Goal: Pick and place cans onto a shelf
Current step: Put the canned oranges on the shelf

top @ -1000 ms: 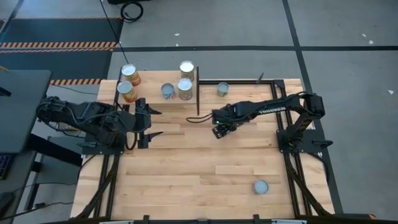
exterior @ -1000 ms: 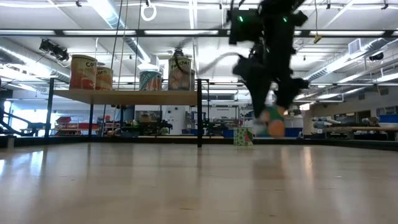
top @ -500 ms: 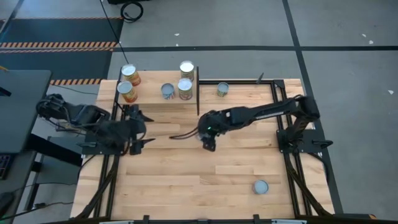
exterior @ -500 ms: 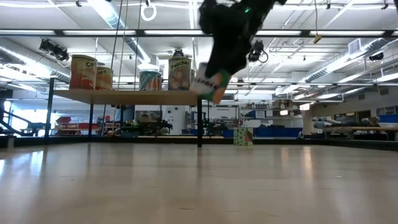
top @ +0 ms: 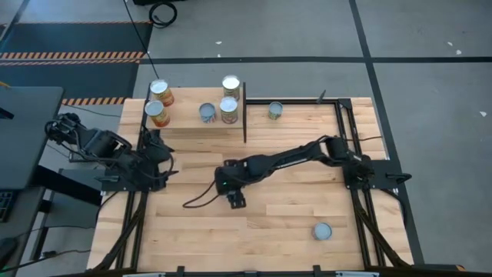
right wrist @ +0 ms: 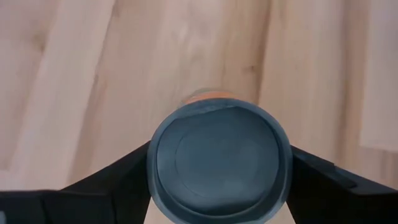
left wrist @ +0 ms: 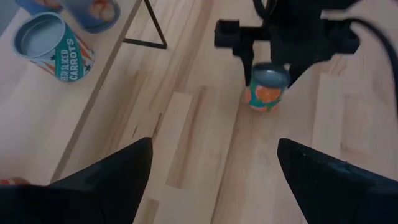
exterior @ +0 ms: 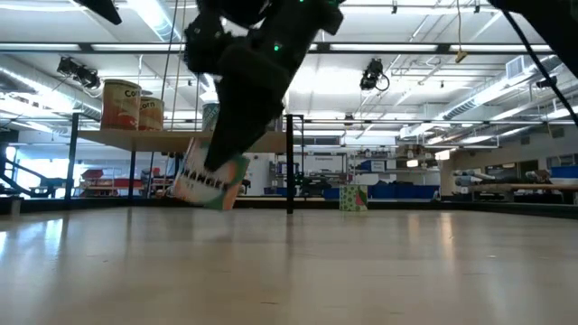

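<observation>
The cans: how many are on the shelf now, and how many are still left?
Done: five cans stand on the shelf. In hand: the right gripper holds one can over the table's middle. Left: one can beside the shelf, another can near the front edge. The left gripper waits open.

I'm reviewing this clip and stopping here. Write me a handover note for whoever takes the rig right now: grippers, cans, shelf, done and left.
Right gripper: over mid-table, shut on a can with an orange-and-green label, just above the tabletop.
Left gripper: open, empty, waiting at the table's left edge.
Shelf: five cans visible on it.
Left: the held can, one can beside the shelf at the far edge, one near the front right.
</observation>
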### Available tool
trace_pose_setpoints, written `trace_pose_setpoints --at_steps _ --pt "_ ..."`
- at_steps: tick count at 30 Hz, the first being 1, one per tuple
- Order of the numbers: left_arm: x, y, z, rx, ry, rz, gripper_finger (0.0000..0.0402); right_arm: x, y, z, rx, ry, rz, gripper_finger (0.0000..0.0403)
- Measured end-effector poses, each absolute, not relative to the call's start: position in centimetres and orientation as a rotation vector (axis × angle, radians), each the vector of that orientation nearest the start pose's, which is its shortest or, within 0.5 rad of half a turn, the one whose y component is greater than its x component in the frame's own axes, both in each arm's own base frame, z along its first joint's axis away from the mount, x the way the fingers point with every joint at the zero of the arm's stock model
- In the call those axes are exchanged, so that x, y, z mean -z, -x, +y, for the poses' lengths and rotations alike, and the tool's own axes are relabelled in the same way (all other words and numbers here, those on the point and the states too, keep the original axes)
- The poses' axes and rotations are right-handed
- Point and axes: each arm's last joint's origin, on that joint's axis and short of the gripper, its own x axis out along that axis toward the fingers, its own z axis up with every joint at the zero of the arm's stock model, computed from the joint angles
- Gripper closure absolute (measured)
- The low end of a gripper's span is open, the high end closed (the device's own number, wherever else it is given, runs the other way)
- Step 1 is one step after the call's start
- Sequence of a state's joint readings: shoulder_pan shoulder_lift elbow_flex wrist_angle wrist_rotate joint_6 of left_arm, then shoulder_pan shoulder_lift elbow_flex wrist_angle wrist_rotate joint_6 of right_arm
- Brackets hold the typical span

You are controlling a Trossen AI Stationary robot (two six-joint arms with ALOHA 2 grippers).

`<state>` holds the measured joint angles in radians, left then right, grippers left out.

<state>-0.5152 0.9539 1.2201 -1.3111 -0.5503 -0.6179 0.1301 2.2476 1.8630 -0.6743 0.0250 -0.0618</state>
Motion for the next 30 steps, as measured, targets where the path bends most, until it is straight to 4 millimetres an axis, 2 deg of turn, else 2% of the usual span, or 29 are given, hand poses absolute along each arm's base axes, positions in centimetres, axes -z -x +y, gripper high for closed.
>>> trace_pose_setpoints --at_steps 4,9,19,22,25,30 --pt "-36.2 -12.5 -5.3 -0.305 0.045 0.829 0.0049 -17.4 -48.6 6.6 -0.148 0.166 1.056 0.0092" --pt "-36.3 -12.7 -5.3 -0.316 0.050 0.799 0.0049 -17.1 -49.0 6.7 -0.137 0.140 1.023 0.0078" --pt "-36.6 -13.5 -5.7 -0.321 0.052 0.724 0.0049 -18.6 -49.2 7.1 -0.143 0.124 0.941 0.0025" --pt "-35.8 -14.0 -6.0 -0.328 0.073 0.744 0.0049 -20.6 -48.1 7.8 -0.117 0.158 0.958 0.0025" --pt "-33.5 -14.7 -6.6 -0.318 0.079 0.785 0.0049 -22.5 -46.1 8.8 -0.070 0.210 0.966 0.0027" --pt "-28.5 -15.9 -8.0 -0.257 0.073 0.754 0.0049 -22.3 -41.3 9.2 0.004 0.159 1.004 0.0027"
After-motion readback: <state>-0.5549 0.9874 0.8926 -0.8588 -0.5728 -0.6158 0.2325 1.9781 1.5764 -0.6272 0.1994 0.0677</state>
